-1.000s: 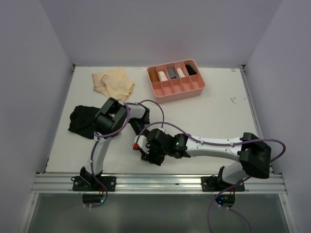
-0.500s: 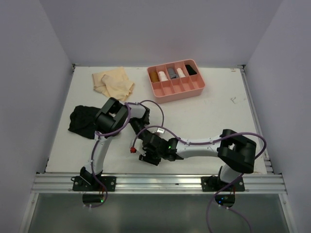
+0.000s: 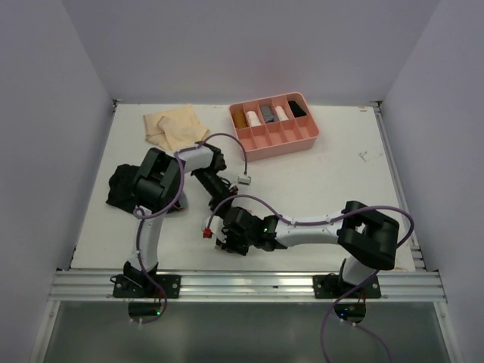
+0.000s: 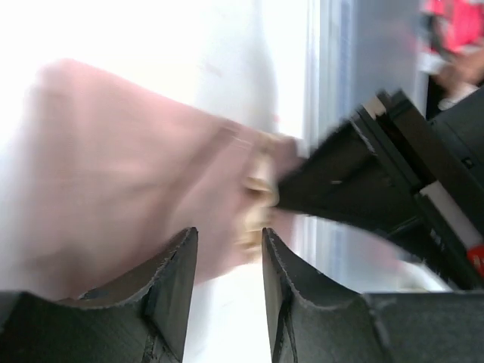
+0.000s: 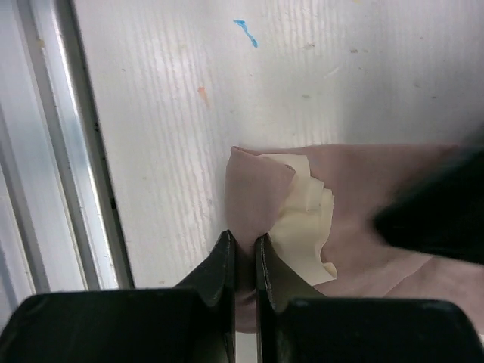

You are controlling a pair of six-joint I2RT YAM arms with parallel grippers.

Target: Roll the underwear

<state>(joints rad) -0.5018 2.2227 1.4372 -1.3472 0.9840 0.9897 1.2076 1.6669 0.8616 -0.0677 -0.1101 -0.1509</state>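
The pink underwear [image 5: 355, 178] lies flat near the front edge of the table [image 5: 174, 113], between the two arms, with a cream patch [image 5: 306, 204] bunched at its corner. The right pincer [image 5: 243, 240] is nipped almost shut on that corner fold. The left pincer [image 4: 229, 234] hangs over the cloth, jaws parted, holding nothing. The roll looks barely begun; next the pinched edge needs turning over onto the cloth. The black pair [image 3: 119, 187] and the tan pair [image 3: 178, 128] lie farther back.

The top camera looks down from high behind the near edge, taking in the whole tabletop [image 3: 340, 189] from afar. The wrist cameras sit close, looking past the left pincer [image 4: 225, 280] and right pincer [image 5: 243, 261] at the same pink underwear [image 5: 363, 174].
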